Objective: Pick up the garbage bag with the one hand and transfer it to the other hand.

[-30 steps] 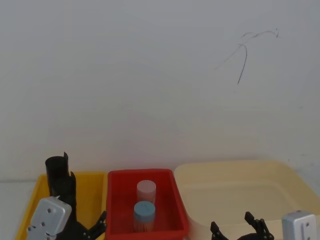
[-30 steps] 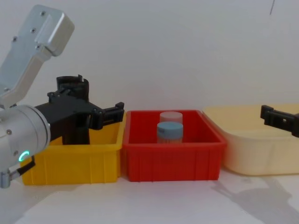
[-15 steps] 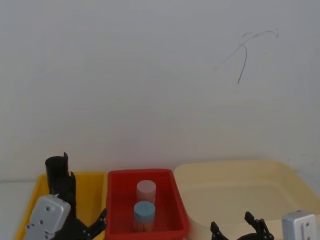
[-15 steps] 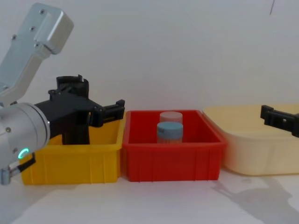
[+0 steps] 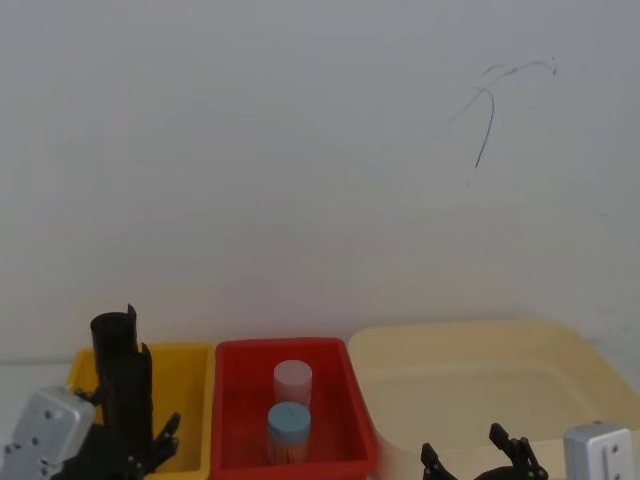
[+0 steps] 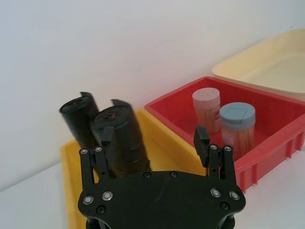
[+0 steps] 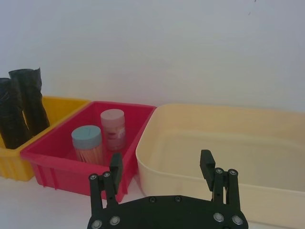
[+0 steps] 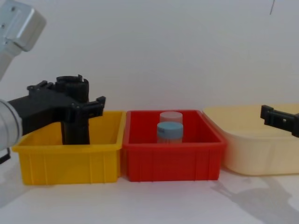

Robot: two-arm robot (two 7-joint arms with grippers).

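The garbage bag (image 6: 121, 143) is being judged light, crushable, best gripped mid-height by the open, empty left gripper (image 6: 154, 133); the right gripper (image 7: 161, 166) is being held open beside the tub (image 7: 214, 110).

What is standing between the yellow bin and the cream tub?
The red bin, holding a blue-capped jar with a pink jar behind it. The chest view shows it in a row between the yellow bin and the cream tub.

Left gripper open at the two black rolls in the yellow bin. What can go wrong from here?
1. The front black crinkled plastic roll and the rear roll stand close together; the open left gripper may catch both or tip the rear one.
2. The front roll sits off-centre, behind one finger; closing may only pinch its edge.
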